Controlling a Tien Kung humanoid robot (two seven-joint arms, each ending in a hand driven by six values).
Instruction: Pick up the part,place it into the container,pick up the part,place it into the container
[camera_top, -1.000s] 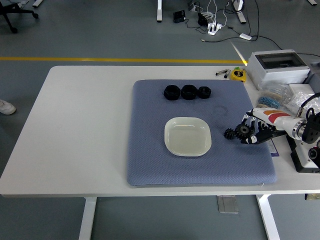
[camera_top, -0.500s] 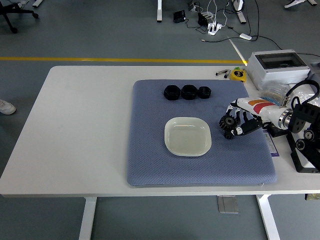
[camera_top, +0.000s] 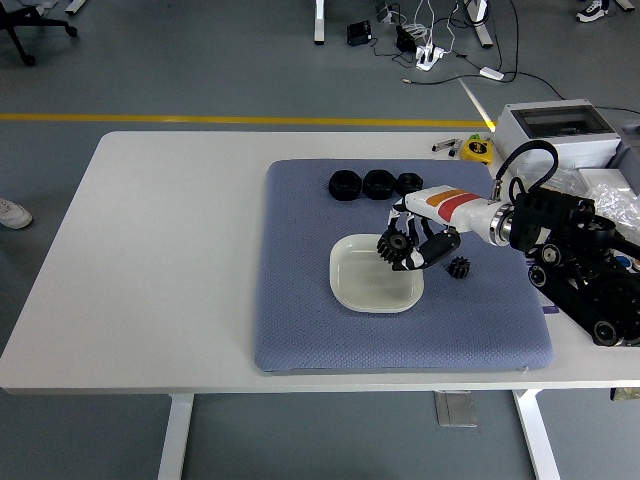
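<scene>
My right hand (camera_top: 408, 243) is shut on a black gear (camera_top: 391, 243) and holds it over the right part of the white square dish (camera_top: 365, 285) in the middle of the blue mat (camera_top: 300, 300). A second small black gear (camera_top: 459, 267) lies on the mat just right of the dish, below my wrist. Three black round parts (camera_top: 376, 184) sit in a row at the mat's far edge. My left arm is out of sight.
A grey-white box (camera_top: 555, 132) stands at the table's back right, with a yellow tape measure (camera_top: 477, 149) beside it. Plastic bags and a black stand crowd the right edge. The table (camera_top: 170, 250) left of the mat is bare white surface.
My right hand has swung left from the mat's right side, carrying one gear over the dish. The other gear stayed on the mat where the hand was.
</scene>
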